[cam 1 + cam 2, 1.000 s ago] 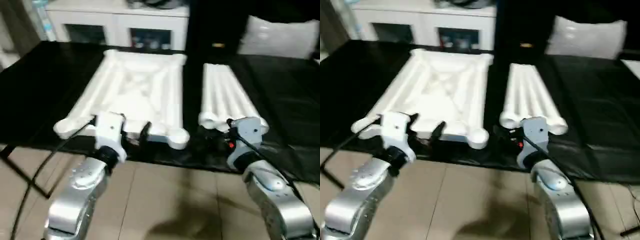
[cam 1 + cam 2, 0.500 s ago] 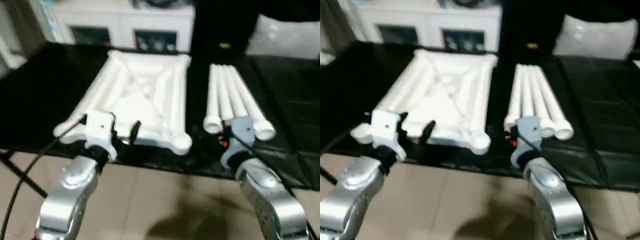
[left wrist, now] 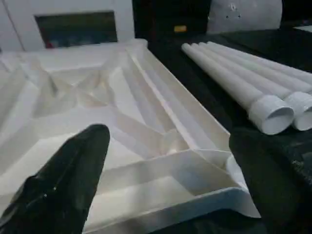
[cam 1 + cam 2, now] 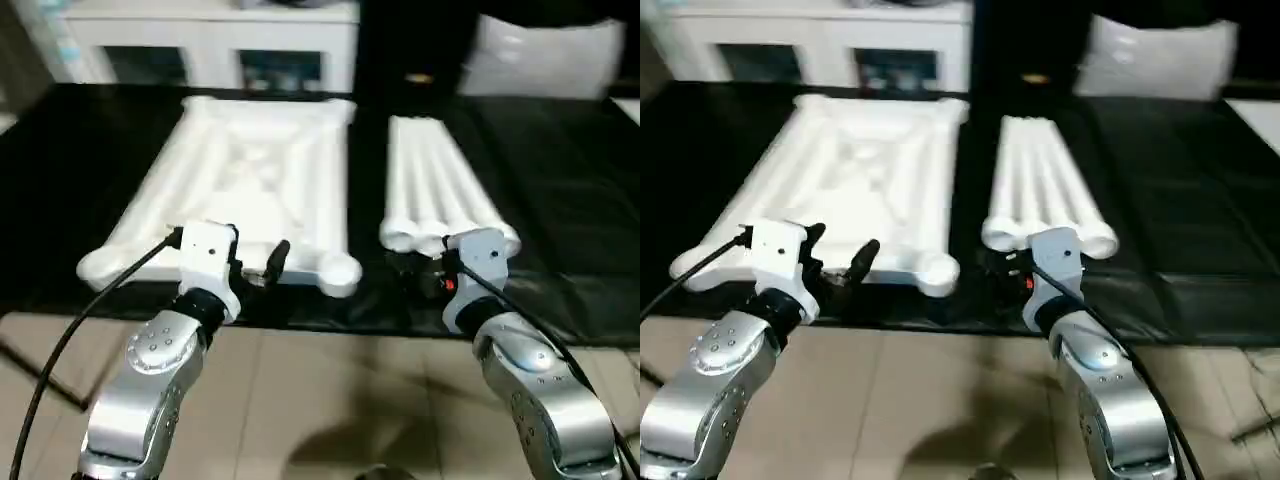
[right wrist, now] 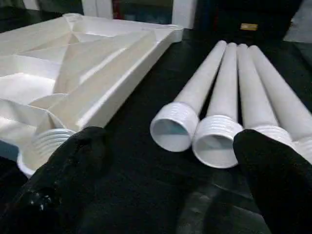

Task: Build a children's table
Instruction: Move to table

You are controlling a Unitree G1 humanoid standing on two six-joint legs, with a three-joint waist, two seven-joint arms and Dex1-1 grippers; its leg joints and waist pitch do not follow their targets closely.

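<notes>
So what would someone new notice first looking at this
The white tabletop lies ribbed side up on the black surface, in front of the left gripper. To its right, four white legs lie side by side, threaded ends toward the right gripper. Both grippers are open and hold nothing.

Left gripper (image 4: 262, 268) and right gripper (image 5: 170, 187) both hover forward, jaws spread wide.

My head cameras look down from high, facing far side. My wrist cameras sit low and close. All share table top (image 4: 262, 175) and legs (image 4: 437, 185).
</notes>
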